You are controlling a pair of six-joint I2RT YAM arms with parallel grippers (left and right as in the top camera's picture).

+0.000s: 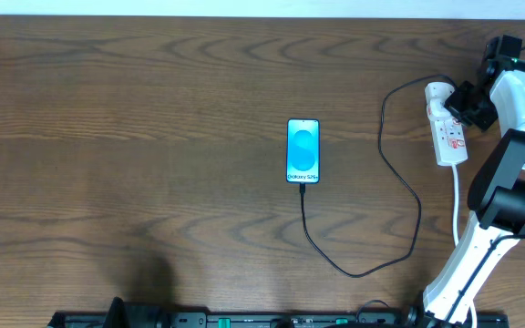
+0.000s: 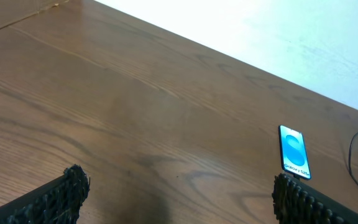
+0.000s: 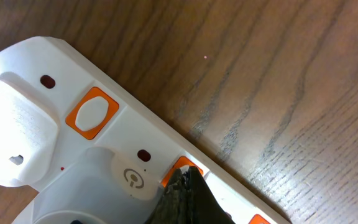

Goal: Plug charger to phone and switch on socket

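Two grippers are at one big brown table [image 1: 153,137], and we see dark wavy lines running all along its wood. Past the far edge of the table we see a plain white wall [image 2: 278,37], and along the near edge lies a black rail [image 1: 244,321]. The phone [image 1: 303,151] lies flat near the middle of the table, with its blue screen lit and facing up. The charger [image 1: 303,200] is a thin black cable. Its small tip meets the near end of the phone, then it bends in a wide loop over the wood and goes up to the far end of the socket [image 1: 451,141]. The socket is a long white strip lying flat at the right side of the table, well apart from the phone. A white cord [image 1: 455,196] runs from it toward the near edge. From the right wrist we see a white plug [image 3: 11,124] pushed into the strip, with an orange switch [image 3: 92,112] beside it. The right gripper [image 3: 185,183] is over the strip with its jaws shut tight together. Its dark tip sits at a second orange switch [image 3: 180,167], and we cannot tell if it is pressing. The left gripper [image 2: 179,182] hangs high over the wood at the left, with its jaws wide open and only bare table showing between them.
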